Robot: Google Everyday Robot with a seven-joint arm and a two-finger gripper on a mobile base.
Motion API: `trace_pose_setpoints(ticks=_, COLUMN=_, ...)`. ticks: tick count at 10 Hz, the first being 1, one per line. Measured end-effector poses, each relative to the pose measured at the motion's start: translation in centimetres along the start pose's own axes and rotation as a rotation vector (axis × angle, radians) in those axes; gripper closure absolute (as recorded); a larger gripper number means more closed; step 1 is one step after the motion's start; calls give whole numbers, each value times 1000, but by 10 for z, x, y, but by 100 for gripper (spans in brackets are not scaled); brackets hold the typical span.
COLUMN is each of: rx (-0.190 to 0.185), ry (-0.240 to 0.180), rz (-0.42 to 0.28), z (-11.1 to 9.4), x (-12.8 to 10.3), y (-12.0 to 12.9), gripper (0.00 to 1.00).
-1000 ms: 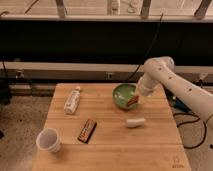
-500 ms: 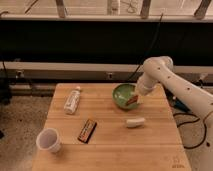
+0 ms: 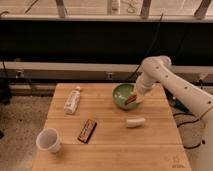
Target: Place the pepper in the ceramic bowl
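The green ceramic bowl [image 3: 122, 95] sits on the wooden table [image 3: 110, 150], right of centre towards the back. The white arm reaches in from the right, and my gripper [image 3: 135, 97] hangs over the bowl's right rim. The small red-orange pepper [image 3: 131, 100] shows right at the gripper's tip, over the bowl's right inner edge. Whether the gripper grips the pepper or the pepper rests in the bowl cannot be made out.
A white oblong piece [image 3: 135, 122] lies just in front of the bowl. A black-and-red bar [image 3: 88, 130] lies mid-table, a white cup [image 3: 48, 140] stands front left, and a white bottle [image 3: 72, 100] lies back left. A dark wall runs behind the table.
The gripper has stayed at the bowl's right rim, dipping only slightly. Nothing else on the table has moved.
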Motion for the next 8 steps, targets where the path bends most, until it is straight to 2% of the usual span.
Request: trace_pose_setpoints(ticks=8, rx=-3, ry=-10, rz=10, z=7, x=2, y=-10, gripper=100)
